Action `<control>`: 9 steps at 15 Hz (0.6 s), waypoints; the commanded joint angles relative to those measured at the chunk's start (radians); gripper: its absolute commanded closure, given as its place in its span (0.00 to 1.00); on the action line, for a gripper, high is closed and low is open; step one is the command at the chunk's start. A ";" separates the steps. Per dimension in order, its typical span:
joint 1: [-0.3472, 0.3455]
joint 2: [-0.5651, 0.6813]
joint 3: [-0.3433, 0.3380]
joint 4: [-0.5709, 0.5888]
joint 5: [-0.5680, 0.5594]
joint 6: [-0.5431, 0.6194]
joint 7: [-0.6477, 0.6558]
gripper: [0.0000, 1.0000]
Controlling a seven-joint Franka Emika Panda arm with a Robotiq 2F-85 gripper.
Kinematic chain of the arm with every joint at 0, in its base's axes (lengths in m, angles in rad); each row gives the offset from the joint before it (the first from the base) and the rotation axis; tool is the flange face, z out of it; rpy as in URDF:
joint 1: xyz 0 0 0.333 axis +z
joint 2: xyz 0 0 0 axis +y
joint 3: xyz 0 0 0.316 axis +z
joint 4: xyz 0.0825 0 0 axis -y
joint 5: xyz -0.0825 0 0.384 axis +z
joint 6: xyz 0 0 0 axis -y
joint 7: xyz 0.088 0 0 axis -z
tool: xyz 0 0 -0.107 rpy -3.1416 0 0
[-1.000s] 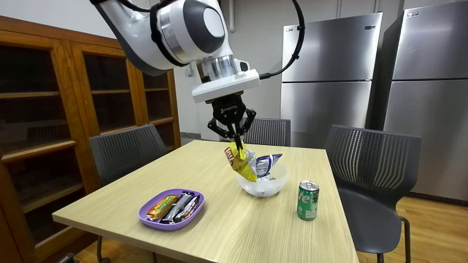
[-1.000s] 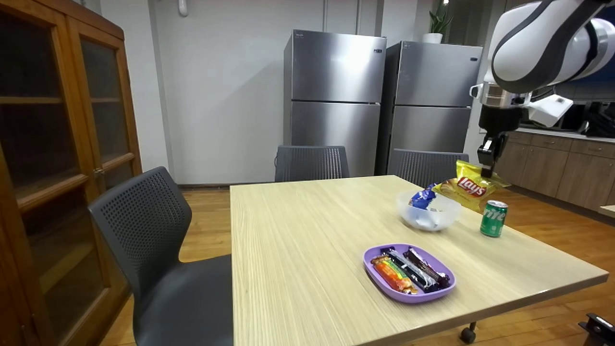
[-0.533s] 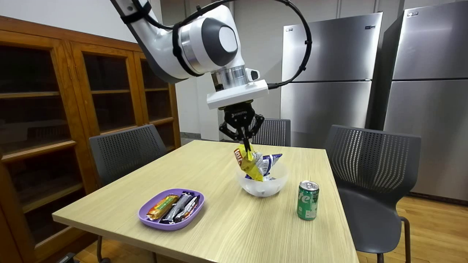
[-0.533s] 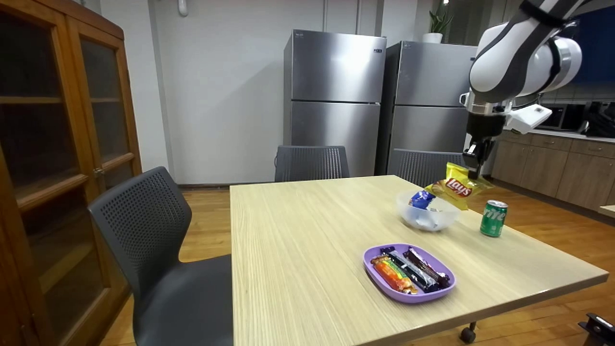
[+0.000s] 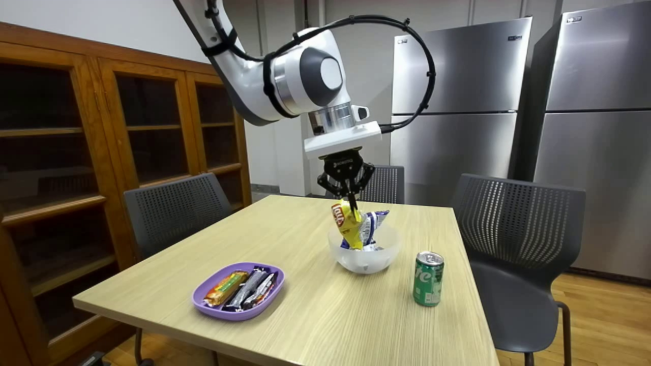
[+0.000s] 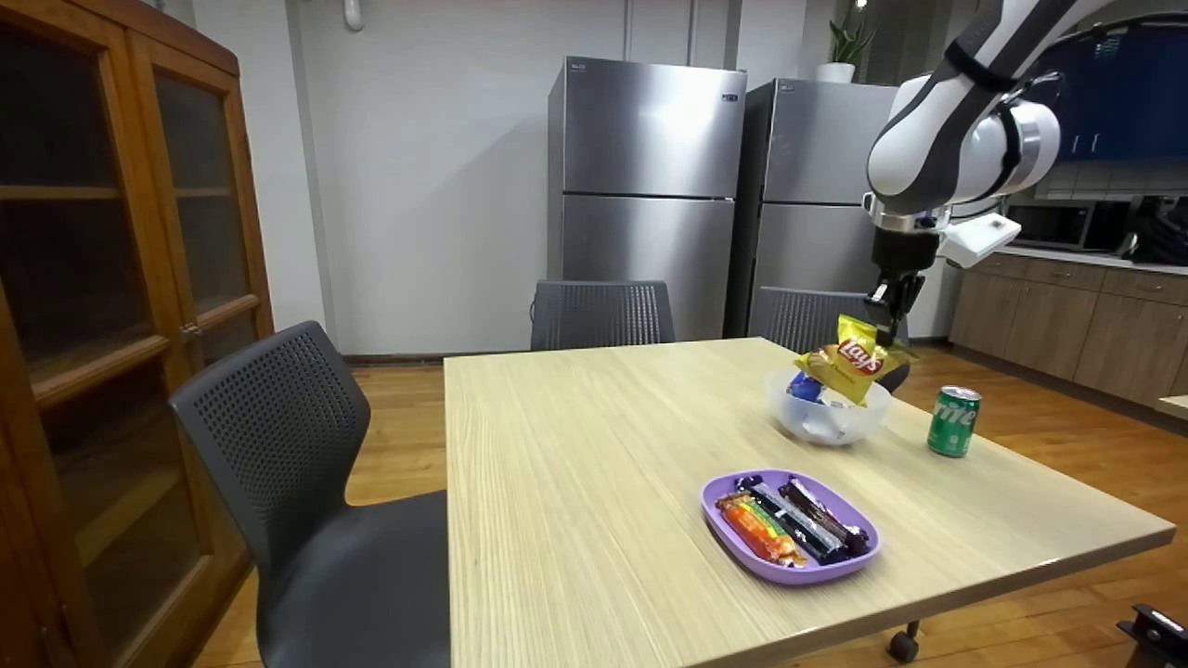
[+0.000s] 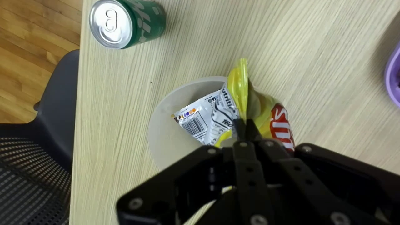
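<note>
— Gripping anything?
— Yes: clamped tight with the gripper [image 7: 245,122] on a fold of a yellow chip bag [image 7: 265,112], hanging aslant. Spreading from twelve round to three o'clock off the gripper in the wrist view.
— Lying along which line?
— Running toward twelve o'clock, going by the fold alone. Too crumpled to call a long axis.
— And the white bowl [image 5: 363,262]?
— Sitting between five and six o'clock below the gripper in an exterior view, overlapped by the chip bag's low end. Unable to tell if touching.
— Holding anything?
— A blue bag [image 5: 374,223], poking up at four o'clock, same view.
— Seeing more?
— A green can [image 7: 137,25], past ten o'clock in the wrist view; a purple tray [image 7: 389,76], past two.
</note>
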 commanded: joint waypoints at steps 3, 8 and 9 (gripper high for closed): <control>-0.044 0.076 0.038 0.090 0.006 0.007 -0.016 1.00; -0.047 0.095 0.043 0.110 0.000 0.006 -0.018 1.00; -0.047 0.099 0.045 0.113 0.000 0.005 -0.018 1.00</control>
